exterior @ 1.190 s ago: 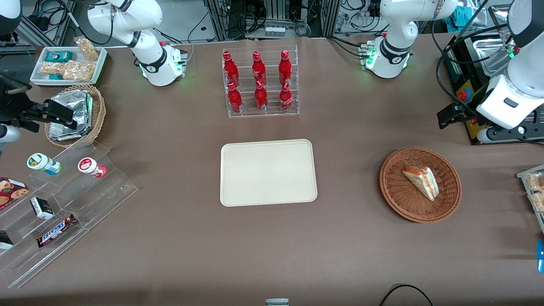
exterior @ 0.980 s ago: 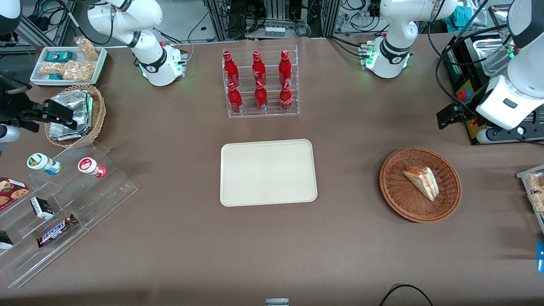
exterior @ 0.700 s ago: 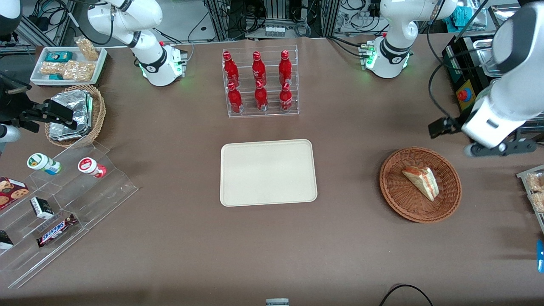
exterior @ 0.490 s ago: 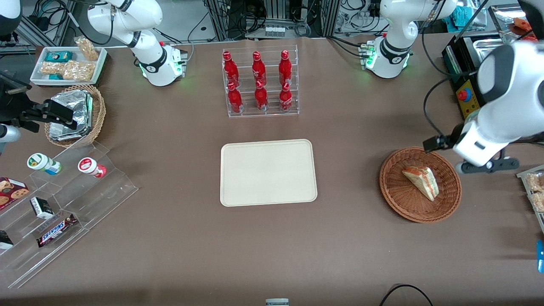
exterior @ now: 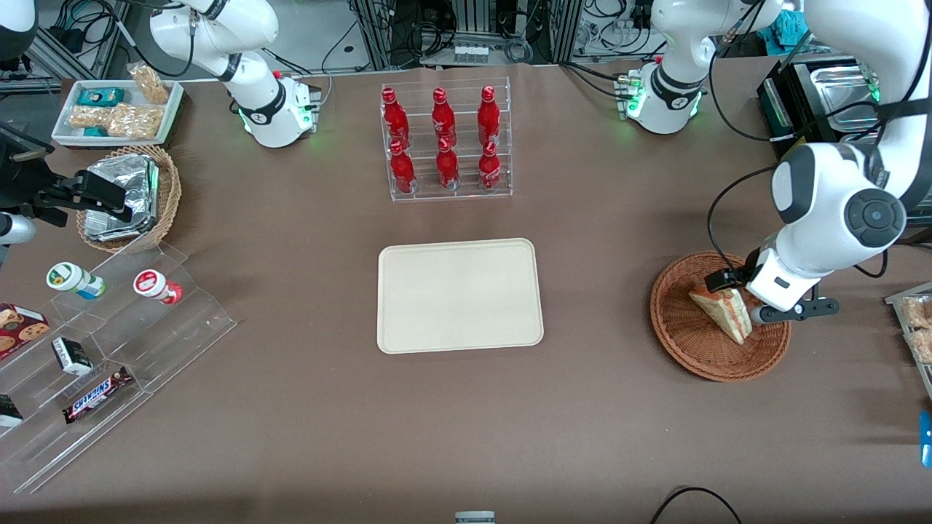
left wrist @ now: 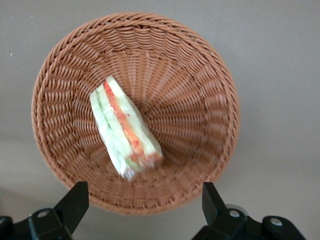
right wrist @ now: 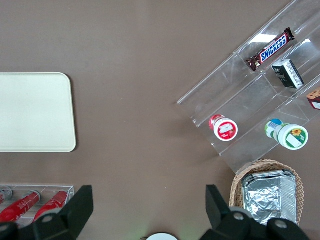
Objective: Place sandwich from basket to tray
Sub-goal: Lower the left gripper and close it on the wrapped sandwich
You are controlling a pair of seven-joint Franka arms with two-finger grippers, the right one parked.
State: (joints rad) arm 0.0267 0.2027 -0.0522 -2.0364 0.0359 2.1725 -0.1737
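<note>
sandwich [left wrist: 125, 129]: lying in the wicker basket [left wrist: 200, 100], toward the working arm's end of the bench [exterior: 291, 437]; probably light, soft, easily crushed.
gripper [left wrist: 145, 205]: hovering above the basket, fingers spread wide, holding nothing.
hold: best across the two flat bread faces, mid-wedge, gently.
tray [exterior: 460, 295]: mid-bench, bare, well apart.

The left arm swings in from the working arm's end of the table and comes down over the basket [exterior: 719, 317]. Its gripper [left wrist: 142, 210] now hangs above the basket's rim with fingers spread wide, still well above the sandwich [left wrist: 124, 127], which it partly covers in the front view.
</note>
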